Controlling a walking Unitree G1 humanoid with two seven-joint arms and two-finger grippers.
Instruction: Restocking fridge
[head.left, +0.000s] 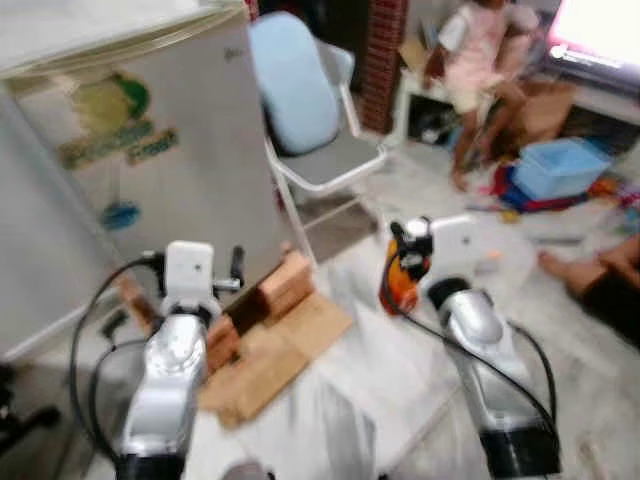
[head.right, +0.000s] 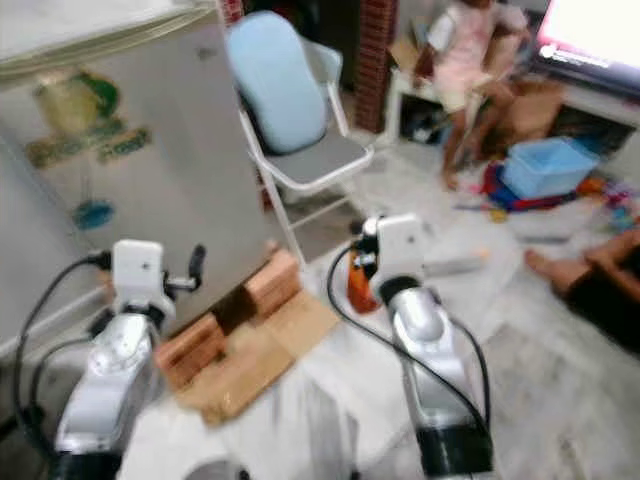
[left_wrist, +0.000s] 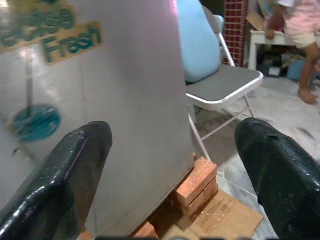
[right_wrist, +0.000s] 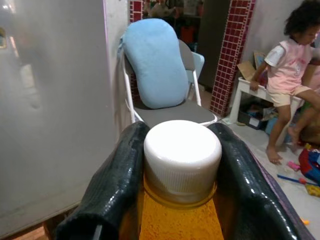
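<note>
Right gripper (right_wrist: 182, 200) clamped on white-capped orange bottle (right_wrist: 182, 165), left gripper (left_wrist: 170, 165) spread empty facing closed fridge (head.left: 150, 130); I'd open the door left-handed first, bottle kept upright.

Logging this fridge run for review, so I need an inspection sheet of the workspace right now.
Surface: pale tiled floor; flattened cardboard by the fridge base.
Job's things: fridge shut, propped on bricks; orange bottle with white cap.
Clutter: blue bin and toys on the floor, far right.
Grippers: right gripper shut on the bottle; left gripper open, facing the fridge door.
Cables: black cables looping along both arms.
Surroundings: folding chair with blue cushion beside the fridge; a person at a white table, another person's foot on the floor.
</note>
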